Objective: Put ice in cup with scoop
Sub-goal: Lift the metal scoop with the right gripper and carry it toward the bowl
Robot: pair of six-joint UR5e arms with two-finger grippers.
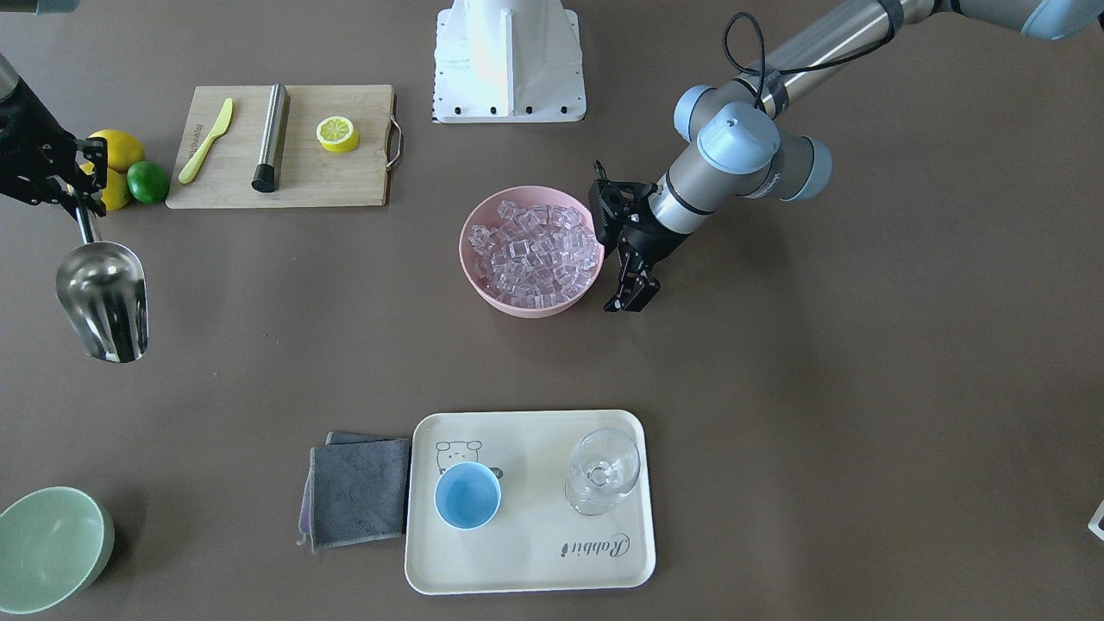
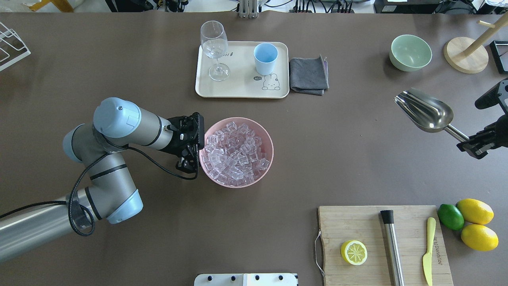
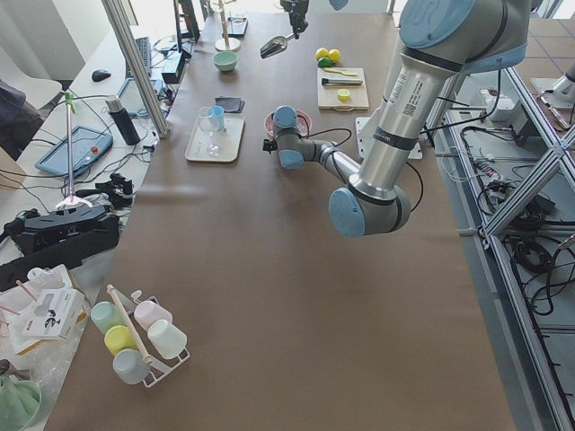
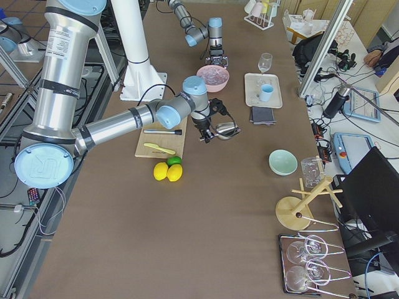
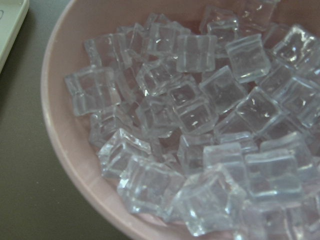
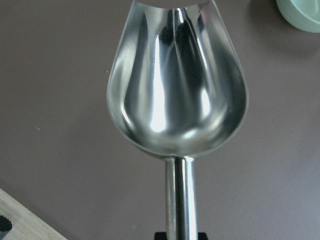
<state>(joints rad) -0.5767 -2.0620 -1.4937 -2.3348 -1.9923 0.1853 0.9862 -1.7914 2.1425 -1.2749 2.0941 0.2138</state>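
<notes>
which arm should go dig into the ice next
Right. The right gripper holds the scoop by its handle, trough empty, off to the side. The left gripper sits beside the pink bowl of ice, without the tool.

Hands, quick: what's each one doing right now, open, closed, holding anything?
Left hand: beside the pink bowl; open.
Right hand: closed on the scoop by its handle; trough empty.
</notes>
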